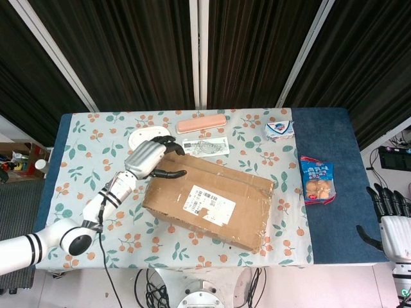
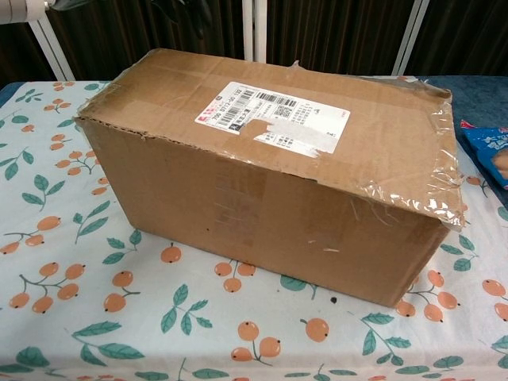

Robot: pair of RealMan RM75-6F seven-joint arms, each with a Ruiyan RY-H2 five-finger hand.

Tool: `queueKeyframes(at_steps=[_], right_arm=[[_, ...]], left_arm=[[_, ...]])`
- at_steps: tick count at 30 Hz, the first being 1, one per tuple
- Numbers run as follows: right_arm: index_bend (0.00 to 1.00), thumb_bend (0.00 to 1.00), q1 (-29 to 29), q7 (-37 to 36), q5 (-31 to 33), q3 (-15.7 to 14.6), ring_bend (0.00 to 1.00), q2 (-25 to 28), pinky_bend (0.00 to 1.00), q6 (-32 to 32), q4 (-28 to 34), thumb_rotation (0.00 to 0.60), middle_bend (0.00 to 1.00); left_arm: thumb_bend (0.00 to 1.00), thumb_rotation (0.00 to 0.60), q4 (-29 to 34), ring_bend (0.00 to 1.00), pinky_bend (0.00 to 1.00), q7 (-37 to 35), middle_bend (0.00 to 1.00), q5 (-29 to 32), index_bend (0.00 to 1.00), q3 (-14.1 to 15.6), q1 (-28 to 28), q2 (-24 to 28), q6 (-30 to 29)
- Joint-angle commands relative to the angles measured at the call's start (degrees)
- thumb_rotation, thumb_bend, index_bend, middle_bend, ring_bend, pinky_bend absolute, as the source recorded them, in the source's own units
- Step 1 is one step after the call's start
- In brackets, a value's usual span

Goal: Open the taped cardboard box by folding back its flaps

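The taped cardboard box lies slanted in the middle of the table, flaps closed under clear tape, a white shipping label on top. In the chest view the box fills most of the frame. My left hand is over the box's far left corner, fingers spread, thumb reaching across the top edge; it holds nothing. A bit of that white arm shows in the chest view's top left. My right hand hangs off the table's right side, fingers apart and empty.
Behind the box lie a white oval dish, partly hidden by my left hand, a pink bar, a clear packet and a small white-blue carton. A blue snack bag lies right of the box.
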State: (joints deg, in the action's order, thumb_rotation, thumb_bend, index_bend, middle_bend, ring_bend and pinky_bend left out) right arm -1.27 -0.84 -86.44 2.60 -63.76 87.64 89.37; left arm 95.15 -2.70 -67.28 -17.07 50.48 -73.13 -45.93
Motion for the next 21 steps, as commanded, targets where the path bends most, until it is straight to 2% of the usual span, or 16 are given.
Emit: queueKeyframes(at_steps=[1,15,21], right_arm=[[0.0,0.18,0.02,-0.32,-0.04,0.08,0.0,-0.19,0.0,0.06,-0.26,0.6,0.0],[0.0,0.18,0.23,-1.64,0.34,0.68,0.0,-0.2,0.0,0.43,-1.08,0.6,0.0],[0.0,0.18,0.14,-1.62,0.51,0.77,0.0,-0.19,0.0,0.09,-0.93,0.6,0.0]], left_arm=[[0.0,0.06,-0.01,0.15,0.19,0.95,0.35,0.37,0.34,0.47,0.43,-0.34,0.09],[0.0,0.042,0.99,0.15,0.19,4.07,0.41,1.09,0.38,2.29,2.33,0.83,2.1],[0.0,0.041,1.91,0.15,0.19,3.14,0.49,0.37,0.38,2.14,2.36,1.61,1.56]])
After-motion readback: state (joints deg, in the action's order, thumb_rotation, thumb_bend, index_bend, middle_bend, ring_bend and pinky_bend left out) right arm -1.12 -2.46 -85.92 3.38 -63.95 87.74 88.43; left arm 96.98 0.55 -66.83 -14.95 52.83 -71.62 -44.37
